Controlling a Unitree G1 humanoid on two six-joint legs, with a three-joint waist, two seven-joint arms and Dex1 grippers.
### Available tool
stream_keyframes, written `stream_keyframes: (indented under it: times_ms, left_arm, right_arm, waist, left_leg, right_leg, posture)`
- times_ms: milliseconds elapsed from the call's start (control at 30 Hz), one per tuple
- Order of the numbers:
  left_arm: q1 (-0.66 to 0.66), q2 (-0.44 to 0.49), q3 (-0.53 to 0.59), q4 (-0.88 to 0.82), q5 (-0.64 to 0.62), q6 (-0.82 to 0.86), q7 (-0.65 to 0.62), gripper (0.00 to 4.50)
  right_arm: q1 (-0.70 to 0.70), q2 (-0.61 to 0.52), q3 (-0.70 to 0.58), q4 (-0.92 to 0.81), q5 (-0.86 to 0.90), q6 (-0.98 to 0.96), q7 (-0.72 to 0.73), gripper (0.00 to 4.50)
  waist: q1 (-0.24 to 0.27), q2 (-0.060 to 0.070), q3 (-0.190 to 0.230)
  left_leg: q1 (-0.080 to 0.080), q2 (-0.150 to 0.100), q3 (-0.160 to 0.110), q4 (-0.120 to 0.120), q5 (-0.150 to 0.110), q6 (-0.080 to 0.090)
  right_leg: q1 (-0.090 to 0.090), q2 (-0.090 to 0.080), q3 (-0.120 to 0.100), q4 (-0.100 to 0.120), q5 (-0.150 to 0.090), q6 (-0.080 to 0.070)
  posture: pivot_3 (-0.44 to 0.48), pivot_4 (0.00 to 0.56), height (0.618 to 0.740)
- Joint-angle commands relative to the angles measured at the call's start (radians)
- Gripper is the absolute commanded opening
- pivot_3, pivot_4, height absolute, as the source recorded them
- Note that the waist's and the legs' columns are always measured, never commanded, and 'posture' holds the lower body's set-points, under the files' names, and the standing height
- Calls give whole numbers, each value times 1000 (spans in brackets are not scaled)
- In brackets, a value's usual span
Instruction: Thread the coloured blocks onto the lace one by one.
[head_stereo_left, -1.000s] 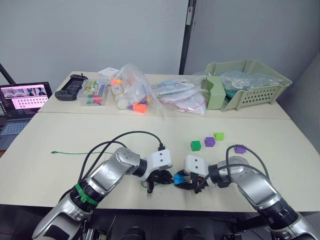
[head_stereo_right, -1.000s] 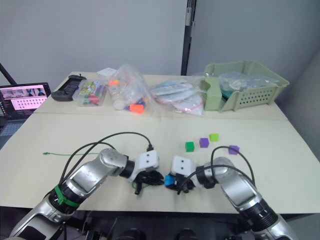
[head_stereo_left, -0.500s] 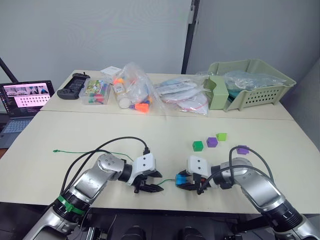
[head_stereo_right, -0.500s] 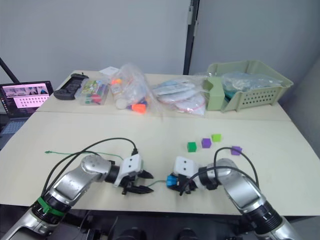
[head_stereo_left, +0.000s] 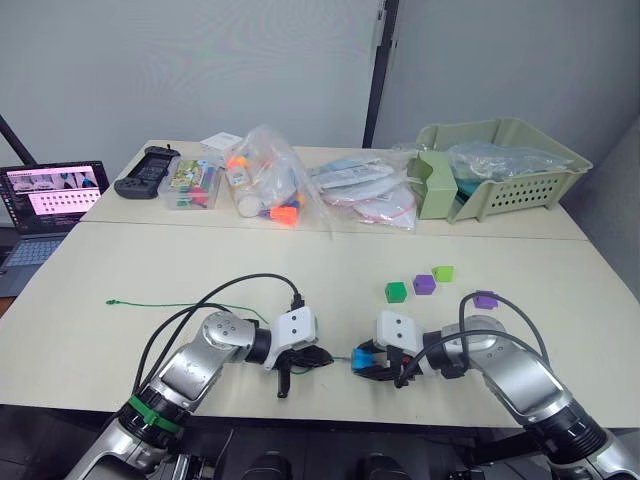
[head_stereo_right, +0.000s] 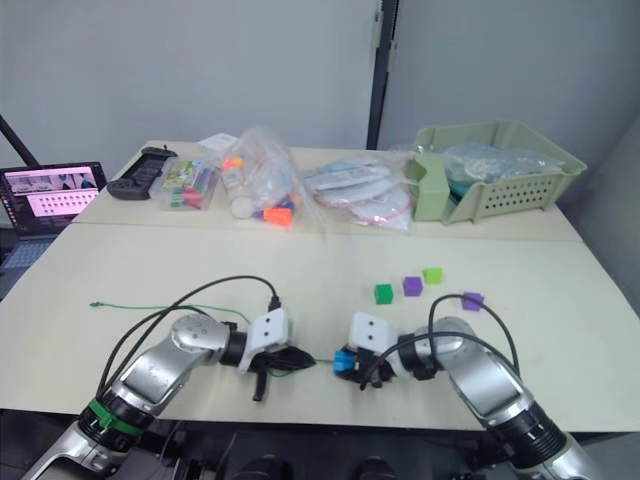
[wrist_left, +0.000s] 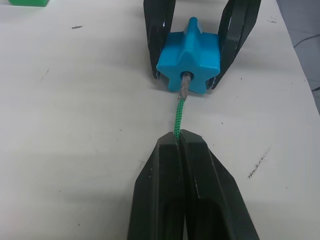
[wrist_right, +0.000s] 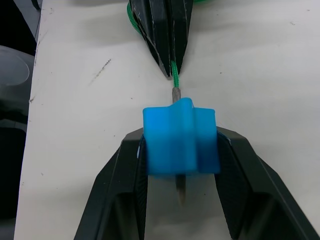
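A blue star-shaped block (wrist_left: 190, 54) is pinched between the fingers of my right gripper (head_stereo_left: 361, 361), just above the table near its front edge. My left gripper (wrist_left: 179, 136) is shut on the green lace (wrist_left: 178, 116) a short way behind its stiff pale tip (wrist_left: 185, 84), which is inside the block's hole. In the right wrist view the tip (wrist_right: 180, 192) pokes out of the block's far side. The lace's tail (head_stereo_left: 150, 306) trails left across the table. A dark green block (head_stereo_left: 395, 291), a purple block (head_stereo_left: 423, 284), a lime block (head_stereo_left: 441, 272) and another purple block (head_stereo_left: 485, 299) lie loose to the right.
At the back of the table stand a green basket (head_stereo_left: 520, 185), clear plastic bags of parts (head_stereo_left: 270, 185), a box of markers (head_stereo_left: 190, 185) and a black controller (head_stereo_left: 145, 172). An open laptop (head_stereo_left: 45, 200) sits at the far left. Black cables (head_stereo_left: 240, 290) loop over both arms.
My left gripper drew back to the left, away from the block, then came back and shut on the lace close to it. The right gripper kept the blue block nearly still.
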Motion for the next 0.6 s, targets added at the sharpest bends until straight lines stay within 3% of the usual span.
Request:
stream_keyframes:
  times_ms: [33,400,567,600]
  left_arm:
    - [-29,-24,-33,-11,9,5,-12,59]
    - [-118,-129,-73,49,61,19,34,59]
    - [-113,-116,-76,32,68,48,19,59]
    - [-110,-113,-70,29,66,52,19,310]
  right_arm:
    - [1,-7,-16,-28,6,12,-12,1347]
    - [0,-6,-4,-38,7,24,-27,1347]
    - [-1,-4,-1,-40,10,33,-30,1347]
    - [0,-3,-2,-40,10,36,-32,1347]
  waist:
    - [0,0,0]
    - [-2,0,0]
    - [-4,0,0]
    - [-4,0,0]
  left_leg:
    - [0,0,0,0,0,0]
    - [-1,0,0,0,0,0]
    - [0,0,0,1,0,0]
    - [-1,0,0,1,0,0]
  right_leg:
    - [0,0,0,0,0,0]
    - [-1,1,0,0,0,0]
    - [0,1,0,0,0,0]
    - [0,1,0,0,0,0]
  posture:
    - [0,150,740]
    - [0,150,740]
    - [0,150,740]
    - [0,150,740]
